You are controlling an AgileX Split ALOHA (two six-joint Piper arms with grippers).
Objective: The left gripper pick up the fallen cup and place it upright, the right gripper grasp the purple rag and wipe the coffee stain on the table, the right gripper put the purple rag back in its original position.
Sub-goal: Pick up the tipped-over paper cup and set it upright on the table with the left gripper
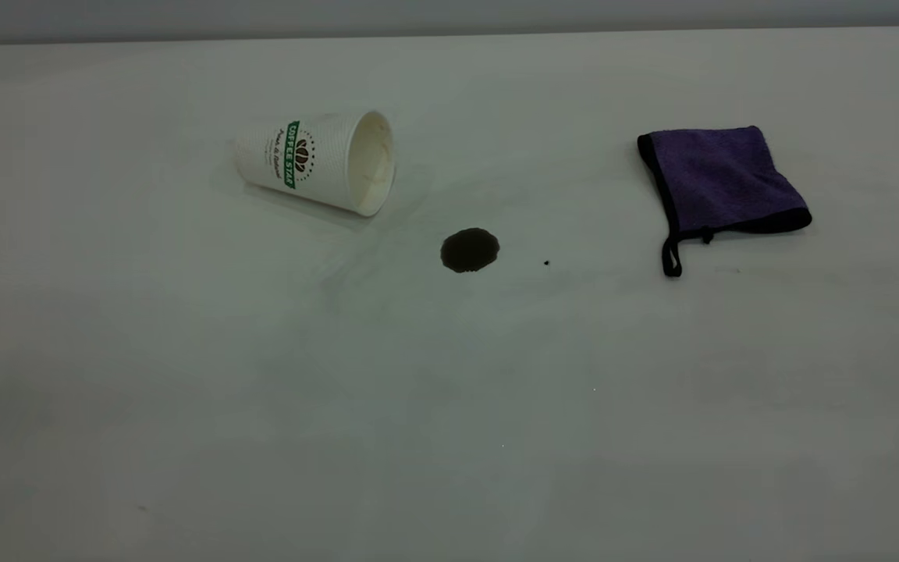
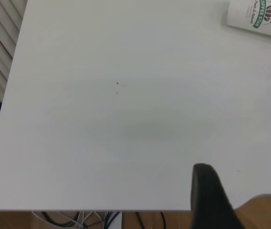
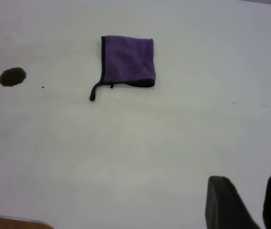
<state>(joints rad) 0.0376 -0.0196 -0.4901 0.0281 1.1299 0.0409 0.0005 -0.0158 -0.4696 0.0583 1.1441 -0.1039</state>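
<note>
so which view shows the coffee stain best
The exterior view: the coffee stain sits near the middle of the table, whole and unobstructed, between the cup and the purple rag. The right wrist view shows it too, but near the frame's edge. The left wrist view does not show it.

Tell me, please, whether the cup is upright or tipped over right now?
Tipped over. The cup lies on its side on the table, its open mouth facing the coffee stain.
</note>
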